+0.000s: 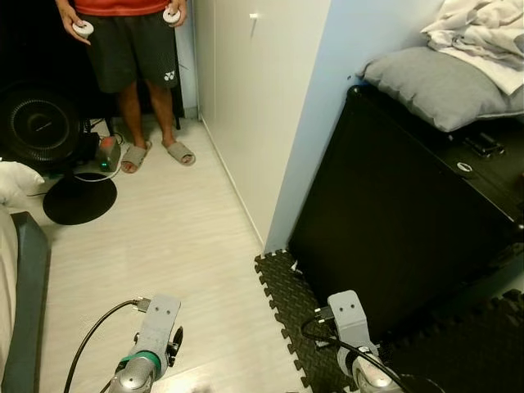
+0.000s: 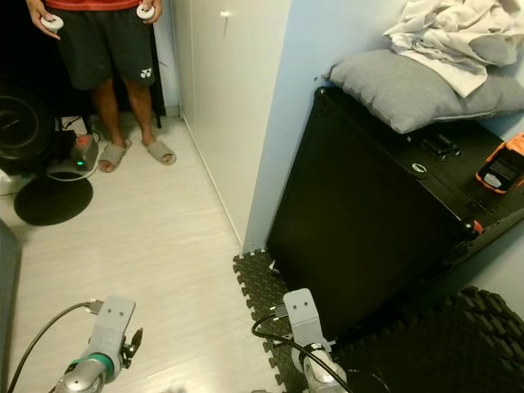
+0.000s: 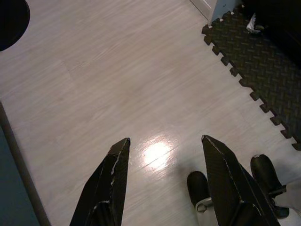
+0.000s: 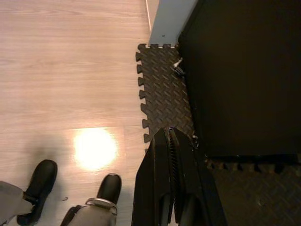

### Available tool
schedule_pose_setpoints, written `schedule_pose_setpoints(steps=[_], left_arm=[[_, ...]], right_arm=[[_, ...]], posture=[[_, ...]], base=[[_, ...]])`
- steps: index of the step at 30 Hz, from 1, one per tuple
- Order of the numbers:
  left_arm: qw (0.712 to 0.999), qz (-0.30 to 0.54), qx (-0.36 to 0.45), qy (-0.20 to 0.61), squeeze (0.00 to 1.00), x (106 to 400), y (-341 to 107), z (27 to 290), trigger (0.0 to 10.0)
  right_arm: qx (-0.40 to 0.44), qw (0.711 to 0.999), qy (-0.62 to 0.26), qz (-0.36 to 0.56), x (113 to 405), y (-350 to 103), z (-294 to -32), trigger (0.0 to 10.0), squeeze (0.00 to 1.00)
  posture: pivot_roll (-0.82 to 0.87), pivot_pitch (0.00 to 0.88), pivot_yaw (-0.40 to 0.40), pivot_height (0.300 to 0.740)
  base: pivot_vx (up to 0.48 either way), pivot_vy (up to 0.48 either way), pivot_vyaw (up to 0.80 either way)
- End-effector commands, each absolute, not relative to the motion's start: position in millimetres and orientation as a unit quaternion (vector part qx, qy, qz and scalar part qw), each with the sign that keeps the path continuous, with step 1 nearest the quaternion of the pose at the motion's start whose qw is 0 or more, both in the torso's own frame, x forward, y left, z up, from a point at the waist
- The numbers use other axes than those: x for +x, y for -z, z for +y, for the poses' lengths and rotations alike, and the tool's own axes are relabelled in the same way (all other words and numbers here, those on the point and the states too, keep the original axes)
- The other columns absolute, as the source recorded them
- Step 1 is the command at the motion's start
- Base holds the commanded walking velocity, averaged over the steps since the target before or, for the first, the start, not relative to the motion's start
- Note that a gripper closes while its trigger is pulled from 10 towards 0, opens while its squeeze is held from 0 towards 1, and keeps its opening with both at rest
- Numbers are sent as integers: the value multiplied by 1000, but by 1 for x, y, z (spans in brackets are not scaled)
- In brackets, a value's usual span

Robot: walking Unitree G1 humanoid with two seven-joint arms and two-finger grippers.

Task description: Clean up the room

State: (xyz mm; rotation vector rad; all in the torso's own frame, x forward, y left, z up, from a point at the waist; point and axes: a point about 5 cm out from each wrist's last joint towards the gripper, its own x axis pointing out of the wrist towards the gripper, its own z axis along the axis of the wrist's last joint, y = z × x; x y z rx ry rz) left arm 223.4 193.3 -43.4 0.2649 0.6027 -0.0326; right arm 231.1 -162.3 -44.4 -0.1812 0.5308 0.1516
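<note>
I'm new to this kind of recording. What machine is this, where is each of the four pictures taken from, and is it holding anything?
This is a walking humanoid robot. Two pictures come from its head cameras, looking down; its silver arms hang at the bottom. The other two come from wrist cameras looking along each gripper's black fingers. The left gripper is open over the pale wood floor, holding nothing. The right gripper is shut and empty, above the dark foam mat. Beside the mat stands a large black case with a grey pillow, crumpled laundry and an orange device on top. A person in sandals stands ahead holding two white controllers, near a black fan.
</note>
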Motion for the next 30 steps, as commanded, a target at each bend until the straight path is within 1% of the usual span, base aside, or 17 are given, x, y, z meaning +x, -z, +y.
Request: schedule_pose_setpoints(steps=[1, 6, 8, 30], left_arm=[[945, 298, 133, 29, 0, 223, 46, 188, 10000], [947, 287, 136, 41, 0, 228, 43, 181, 10000], [948, 286, 137, 44, 0, 228, 43, 180, 10000], [952, 271, 129, 58, 0, 231, 43, 166, 10000]], right_arm=[[-80, 956, -68, 273, 225, 49, -164, 10000, 0], [-102, 956, -68, 266, 225, 48, -166, 10000, 0], [-109, 956, -70, 262, 225, 48, -167, 10000, 0], [-116, 957, -83, 251, 223, 47, -168, 10000, 0]], posture=[[-23, 13, -2, 740], [-41, 25, 4, 740], [-44, 28, 5, 740], [-60, 45, -11, 740]], base=[[0, 0, 0], [0, 0, 0], [0, 0, 425], [0, 0, 762]])
